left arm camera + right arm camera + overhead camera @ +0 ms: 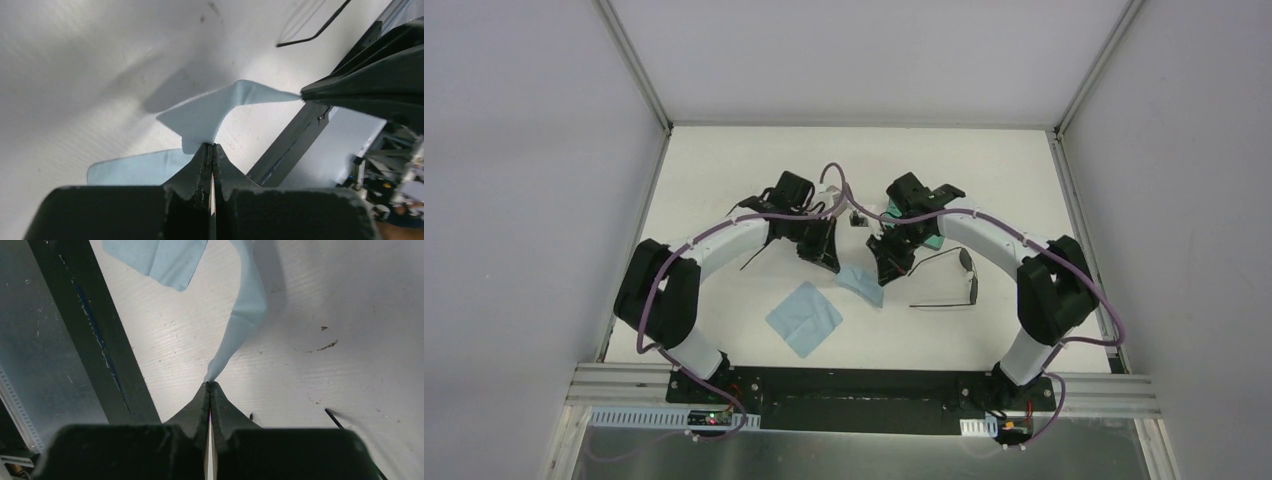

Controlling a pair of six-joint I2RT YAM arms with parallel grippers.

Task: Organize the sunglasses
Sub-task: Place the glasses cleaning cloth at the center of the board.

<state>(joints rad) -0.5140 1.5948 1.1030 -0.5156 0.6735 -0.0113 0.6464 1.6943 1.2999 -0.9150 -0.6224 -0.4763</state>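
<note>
1. Grip: left end effector (212, 146) pinches one corner of light blue square fabric cloth (220, 107).
2. Opposite corner: right end effector (210, 384) pinches it likewise.
3. On white counter (724, 170), thin black wire-framed sunglasses (971, 290) lie at its 3 o'clock, temples toward 9 o'clock; right arm nearer.

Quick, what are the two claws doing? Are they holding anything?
The left gripper is closed, pinching one edge of the light blue cloth.
The right gripper is closed, pinching another edge of the same cloth.

Sunglasses (970, 285) right of flat-lying cloth (804, 318)
</note>
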